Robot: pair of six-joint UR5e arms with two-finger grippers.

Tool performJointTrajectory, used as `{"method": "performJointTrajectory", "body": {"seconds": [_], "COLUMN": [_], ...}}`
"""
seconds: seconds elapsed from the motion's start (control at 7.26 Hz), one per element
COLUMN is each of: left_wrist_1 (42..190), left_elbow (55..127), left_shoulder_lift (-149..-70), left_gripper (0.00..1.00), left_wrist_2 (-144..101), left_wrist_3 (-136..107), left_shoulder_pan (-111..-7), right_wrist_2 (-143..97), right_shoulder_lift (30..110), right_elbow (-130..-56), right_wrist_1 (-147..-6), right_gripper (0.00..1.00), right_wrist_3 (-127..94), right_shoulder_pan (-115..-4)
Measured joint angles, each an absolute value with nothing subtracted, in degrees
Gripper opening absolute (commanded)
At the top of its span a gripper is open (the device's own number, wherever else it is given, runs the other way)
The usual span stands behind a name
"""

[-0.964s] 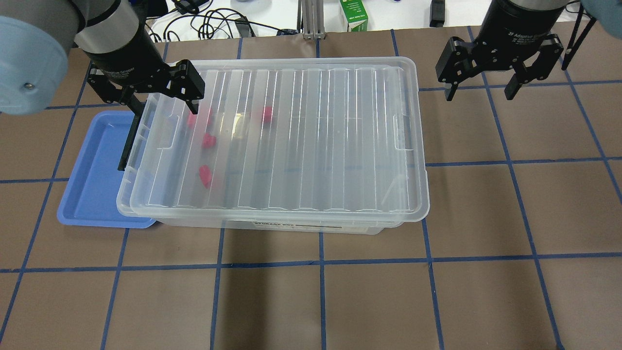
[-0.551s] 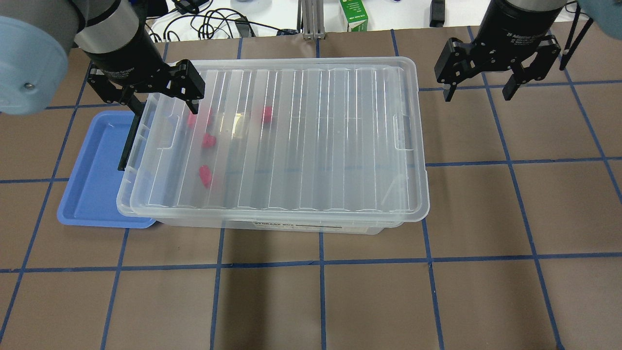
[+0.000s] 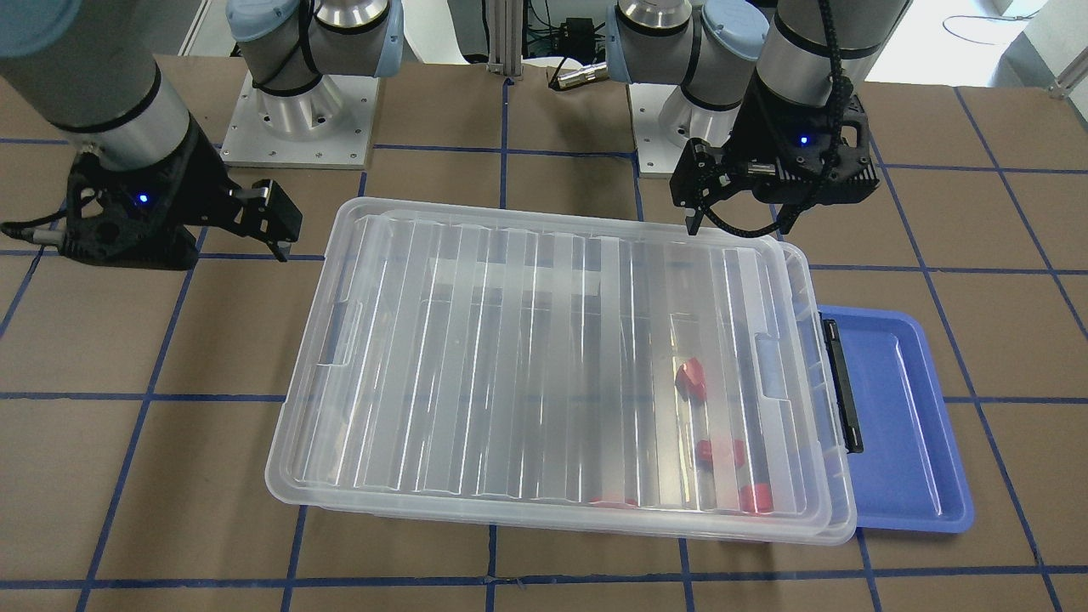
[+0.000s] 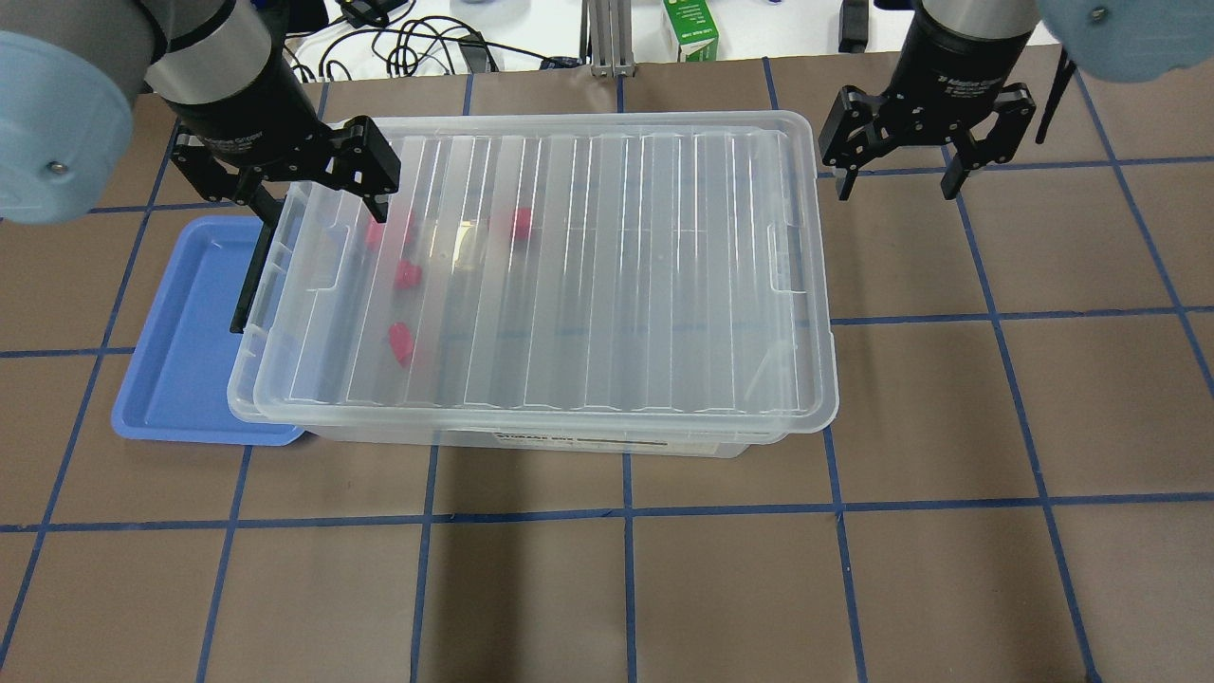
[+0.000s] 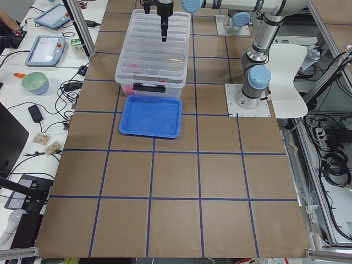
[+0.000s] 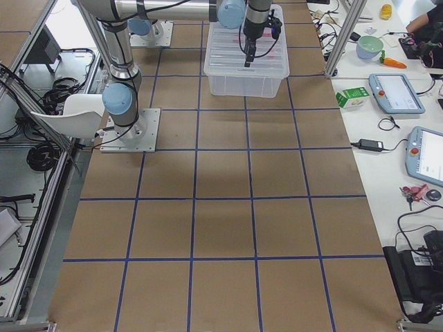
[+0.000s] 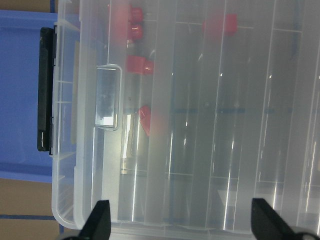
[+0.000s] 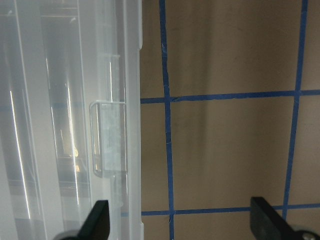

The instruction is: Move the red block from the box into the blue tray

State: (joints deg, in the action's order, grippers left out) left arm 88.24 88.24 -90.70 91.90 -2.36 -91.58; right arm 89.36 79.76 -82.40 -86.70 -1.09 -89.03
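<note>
The red block [image 4: 400, 343] lies with three others inside the box [image 4: 569, 442], whose lid [image 4: 664, 247] is on. The blue tray [image 4: 180, 332] sits just beside the box's latch end. The left gripper [image 4: 318, 201] hangs wide open and empty over that end. The right gripper [image 4: 895, 190], equally spread and empty, hangs beside the opposite end.

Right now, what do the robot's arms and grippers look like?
Both arms are silvery-grey tubes with pale blue joint caps: left arm, right arm. The left gripper and right gripper are black, two-fingered, with small white lettering. A black cable runs down the left arm.
</note>
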Motion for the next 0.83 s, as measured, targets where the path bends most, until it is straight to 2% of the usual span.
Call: {"method": "performJointTrajectory", "body": {"seconds": [0.83], "left_wrist_1": [88.2], "left_elbow": [88.3], "left_shoulder_lift": [-90.9], "left_gripper": [1.0], "left_wrist_2": [91.9], "left_wrist_3": [-2.4], "left_shoulder_pan": [-91.6], "right_wrist_2": [89.3], "right_shoulder_lift": [72.9], "right_elbow": [-85.2], "right_wrist_1": [-89.2], "right_gripper": [1.0], "right_wrist_3": [-0.8], "right_shoulder_pan": [-89.6]}}
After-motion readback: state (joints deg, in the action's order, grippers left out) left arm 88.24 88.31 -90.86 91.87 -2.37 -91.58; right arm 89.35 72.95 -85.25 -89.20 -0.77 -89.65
